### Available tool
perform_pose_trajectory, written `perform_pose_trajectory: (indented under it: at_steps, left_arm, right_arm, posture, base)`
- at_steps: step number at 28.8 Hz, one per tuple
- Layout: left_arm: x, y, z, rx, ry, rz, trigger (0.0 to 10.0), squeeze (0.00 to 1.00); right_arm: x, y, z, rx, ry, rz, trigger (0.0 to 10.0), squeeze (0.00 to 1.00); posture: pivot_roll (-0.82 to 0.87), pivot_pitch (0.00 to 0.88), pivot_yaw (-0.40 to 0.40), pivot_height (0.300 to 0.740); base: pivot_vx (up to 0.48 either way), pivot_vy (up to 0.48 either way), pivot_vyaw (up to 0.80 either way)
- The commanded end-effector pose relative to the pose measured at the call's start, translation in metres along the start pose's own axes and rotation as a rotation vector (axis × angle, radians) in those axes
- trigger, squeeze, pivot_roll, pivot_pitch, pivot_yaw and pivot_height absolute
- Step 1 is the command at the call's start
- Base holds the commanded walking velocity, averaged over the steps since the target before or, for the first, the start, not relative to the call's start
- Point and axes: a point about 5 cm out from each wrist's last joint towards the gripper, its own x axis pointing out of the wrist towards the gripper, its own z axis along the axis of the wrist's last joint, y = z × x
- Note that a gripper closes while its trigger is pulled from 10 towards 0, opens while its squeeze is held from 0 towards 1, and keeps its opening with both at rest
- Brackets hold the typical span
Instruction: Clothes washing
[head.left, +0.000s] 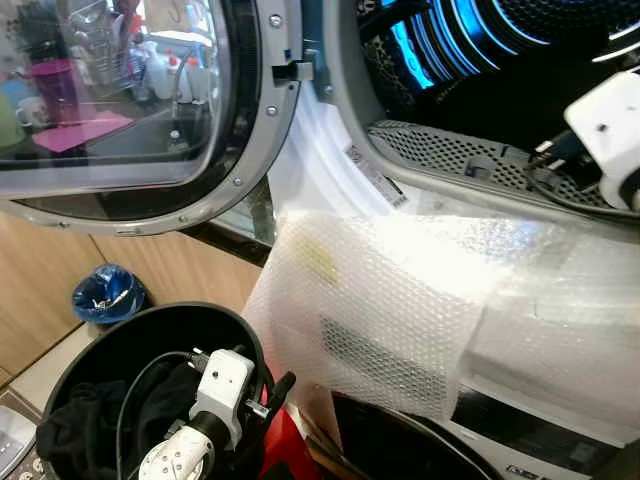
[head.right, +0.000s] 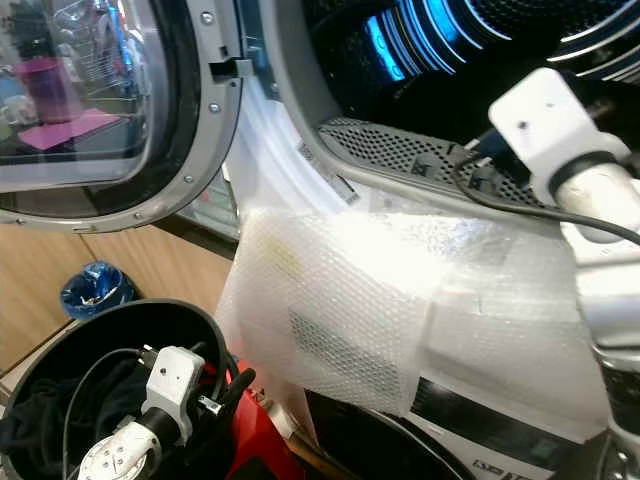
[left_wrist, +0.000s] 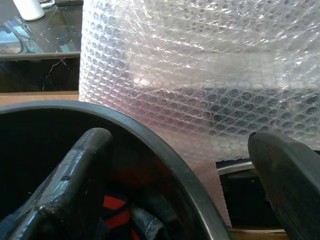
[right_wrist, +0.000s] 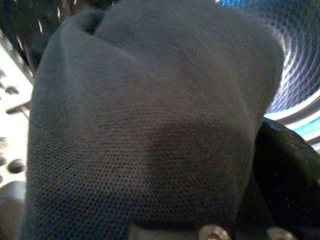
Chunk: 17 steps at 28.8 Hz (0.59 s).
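Right pincer: up at the drum mouth (head.right: 470, 60), its wrist housing (head.right: 545, 125) reaching in; its wrist view is smothered by a dark knit garment (right_wrist: 150, 125), so it looks clamped on that cloth.
Left pincer (head.left: 268, 400): low at the black basket (head.left: 90, 350), fingers (left_wrist: 65, 185) spread wide, gripping nothing, straddling the rim.
Laundry: dark clothes (head.left: 80, 420) in the basket, more at the drum.
Door (head.left: 130, 110): swung open to the robot's left.
Risk one: letting go too early, and the garment could drape over the perforated lip (head.left: 440, 150) or slide down the bubble wrap (head.left: 380, 300).
Risk two: cloth may snag on the fingers as the arm withdraws.
Risk three: the left finger might hook the basket rim and tip it.
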Motion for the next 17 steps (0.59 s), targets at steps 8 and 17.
perform_pose_trajectory:
  at_steps: [8, 17]
  left_arm:
    - [-0.003, 0.003, 0.000, -0.002, 0.007, 0.004, 10.0, 0.00]
    - [-0.002, 0.003, 0.004, -0.007, -0.010, 0.002, 10.0, 0.00]
  right_arm:
    - [-0.016, 0.022, -0.028, 0.133, 0.090, 0.251, 10.0, 0.00]
    - [-0.025, 0.014, -0.015, 0.194, -0.026, 0.282, 10.0, 0.00]
  posture:
    - [-0.06, 0.104, 0.043, 0.740]
    - [-0.07, 0.106, 0.048, 0.740]
  base:
    - [0.000, 0.000, 0.00]
    - [0.000, 0.000, 0.00]
